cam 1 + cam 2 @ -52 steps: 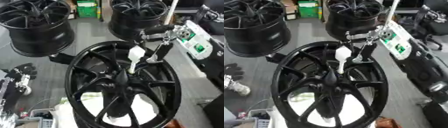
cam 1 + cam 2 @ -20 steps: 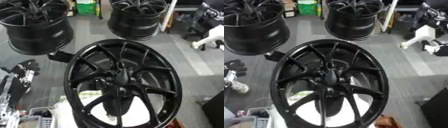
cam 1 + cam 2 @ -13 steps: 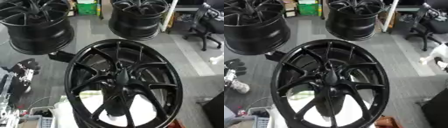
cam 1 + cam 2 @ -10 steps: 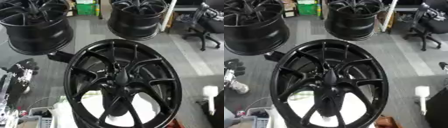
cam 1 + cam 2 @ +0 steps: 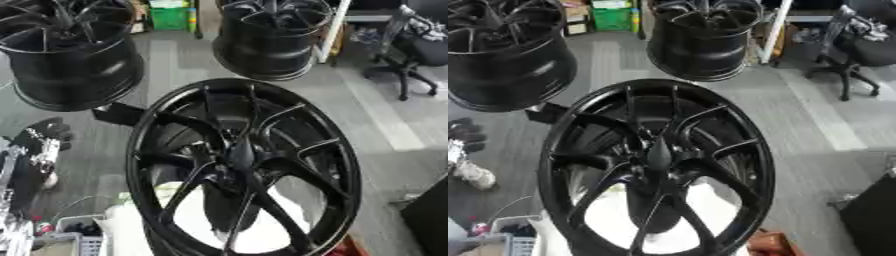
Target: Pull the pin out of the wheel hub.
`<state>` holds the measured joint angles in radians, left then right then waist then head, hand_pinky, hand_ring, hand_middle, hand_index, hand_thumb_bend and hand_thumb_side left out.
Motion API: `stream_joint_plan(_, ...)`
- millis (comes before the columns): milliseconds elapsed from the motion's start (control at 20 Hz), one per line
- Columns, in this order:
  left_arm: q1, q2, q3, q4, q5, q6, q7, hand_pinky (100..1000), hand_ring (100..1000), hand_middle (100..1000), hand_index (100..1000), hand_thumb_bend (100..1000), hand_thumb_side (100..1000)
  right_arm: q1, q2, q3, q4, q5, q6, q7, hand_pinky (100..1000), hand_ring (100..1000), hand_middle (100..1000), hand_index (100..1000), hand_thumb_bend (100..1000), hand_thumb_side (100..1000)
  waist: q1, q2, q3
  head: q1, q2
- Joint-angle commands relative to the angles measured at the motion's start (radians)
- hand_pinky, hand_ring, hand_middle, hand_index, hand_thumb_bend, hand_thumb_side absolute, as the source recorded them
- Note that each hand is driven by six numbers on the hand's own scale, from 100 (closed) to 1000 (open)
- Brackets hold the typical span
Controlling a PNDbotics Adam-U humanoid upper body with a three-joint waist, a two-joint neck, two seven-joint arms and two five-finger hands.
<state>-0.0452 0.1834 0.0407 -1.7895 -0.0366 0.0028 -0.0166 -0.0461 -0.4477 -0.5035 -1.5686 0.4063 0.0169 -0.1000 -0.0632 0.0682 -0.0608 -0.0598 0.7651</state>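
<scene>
At the left edge the robot's left hand [image 5: 37, 146] hangs low beside the wheel [image 5: 140, 150]; whether it is wide or closed cannot be told. The wheel hub [image 5: 238, 155] lies to that hand's right, at the centre of the black spoked wheel, whose face tilts up toward the camera, the hub's axis pointing up and toward the viewer. No pin shows in the hub or anywhere else in either view. The right hand is out of view, so the left is the nearer hand visible.
</scene>
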Motion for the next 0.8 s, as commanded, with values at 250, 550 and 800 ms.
stream_joint_plan(250,-0.013,0.006,0.005,-0.021,0.002,0.001,0.012,751,721,676,791,213,598,0.002,0.052,0.061,-0.157,-0.088,-0.03,-0.126,736,688,692,832,340,350,0.006,-0.005,0.003,-0.007,0.005)
stream_joint_plan(550,-0.014,0.002,0.002,-0.022,0.004,0.003,0.02,750,722,677,790,213,594,0.029,0.137,0.163,-0.249,-0.195,-0.059,-0.219,719,667,672,817,301,307,0.011,-0.004,0.003,-0.008,0.005)
stream_joint_plan(800,-0.015,-0.002,-0.001,-0.021,0.006,0.004,0.027,749,725,680,789,213,589,0.049,0.165,0.231,-0.279,-0.294,-0.075,-0.199,714,653,664,811,268,263,0.015,-0.002,0.003,-0.007,0.005)
